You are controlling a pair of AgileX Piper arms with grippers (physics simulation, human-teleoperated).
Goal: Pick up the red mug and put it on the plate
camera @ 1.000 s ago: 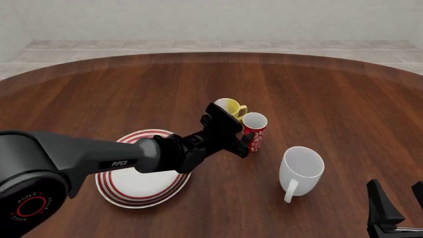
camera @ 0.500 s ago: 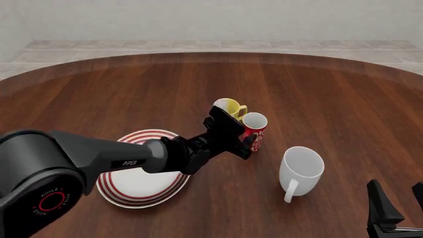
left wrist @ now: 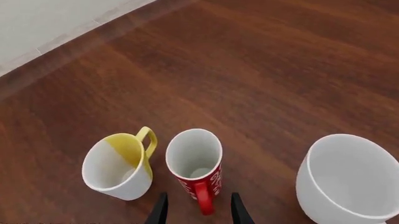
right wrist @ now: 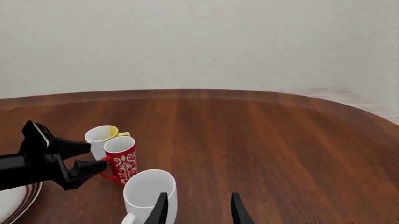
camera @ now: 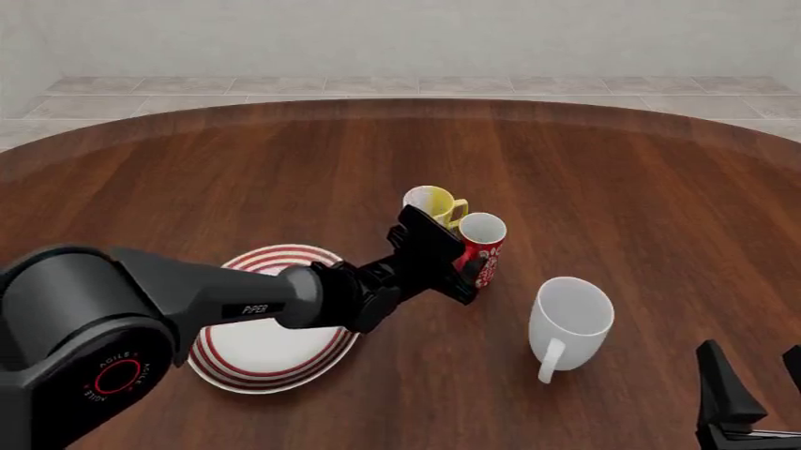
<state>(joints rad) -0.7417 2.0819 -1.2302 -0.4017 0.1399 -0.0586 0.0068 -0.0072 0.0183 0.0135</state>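
Front: high, behind arms, facing forward. Wrists: low, close, along fingers. Shared: red mug (camera: 481, 246) cluster.

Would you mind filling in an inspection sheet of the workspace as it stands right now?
Surface: round dark wooden table, no spills seen.
Job's things: red mug upright on the table, handle towards the left gripper; plate beside it, nothing seen on it, partly hidden by the left arm.
Clutter: white-and-yellow mug close behind the red mug; large white mug upright nearer the right arm.
Grippers: left gripper open, fingers either side of the red mug's handle, not closed on it; right gripper open, low at the table's near edge, holding nothing.
Cables: nothing seen.
Surroundings: tiled floor and pale wall beyond the table.
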